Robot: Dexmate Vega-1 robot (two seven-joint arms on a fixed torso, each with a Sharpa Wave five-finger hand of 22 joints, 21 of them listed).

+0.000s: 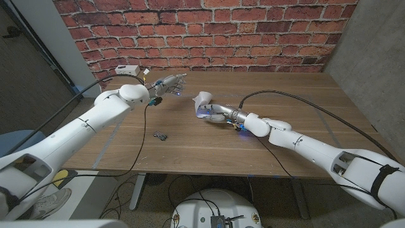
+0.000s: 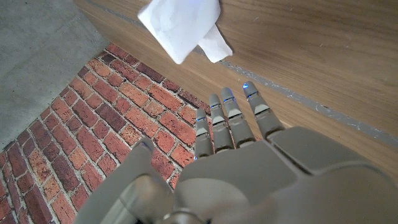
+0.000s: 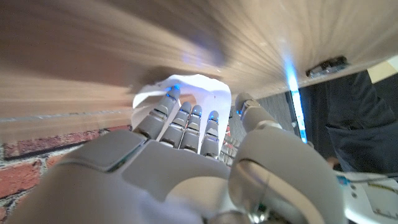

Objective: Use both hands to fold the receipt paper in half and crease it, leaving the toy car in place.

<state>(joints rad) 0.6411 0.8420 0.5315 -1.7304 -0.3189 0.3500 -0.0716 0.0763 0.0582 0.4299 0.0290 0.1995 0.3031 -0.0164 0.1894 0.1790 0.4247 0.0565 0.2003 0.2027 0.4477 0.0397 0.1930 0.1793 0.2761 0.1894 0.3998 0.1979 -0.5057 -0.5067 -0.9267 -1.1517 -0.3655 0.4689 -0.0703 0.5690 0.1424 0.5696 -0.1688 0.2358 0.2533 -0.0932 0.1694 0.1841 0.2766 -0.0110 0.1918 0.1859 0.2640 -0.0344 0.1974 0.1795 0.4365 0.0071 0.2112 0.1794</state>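
- My right hand (image 1: 218,116) was at the receipt (image 1: 203,104), near the table's (image 1: 304,120) middle; my fingers (image 3: 186,121) reached onto the white paper, thumb set apart beside them. I judged I was pressing or lightly holding it, but I could not tell a true grip from the views.
- The receipt stood partly lifted and curled rather than flat. Its free end rose toward 11 o'clock from my right fingertips.
- My left hand (image 1: 168,85) hovered above the table holding nothing, fingers (image 2: 233,121) straight and slightly apart.
- From my left fingertips the receipt lay toward 4 o'clock in the head view, near but not touching. My right hand was clearly the nearer of the 2.
- The car (image 1: 161,134) sat at about 8 o'clock from the receipt, well apart from both hands.
- My judgement: the fold was begun but not creased; my left hand needed to come across to the raised end.
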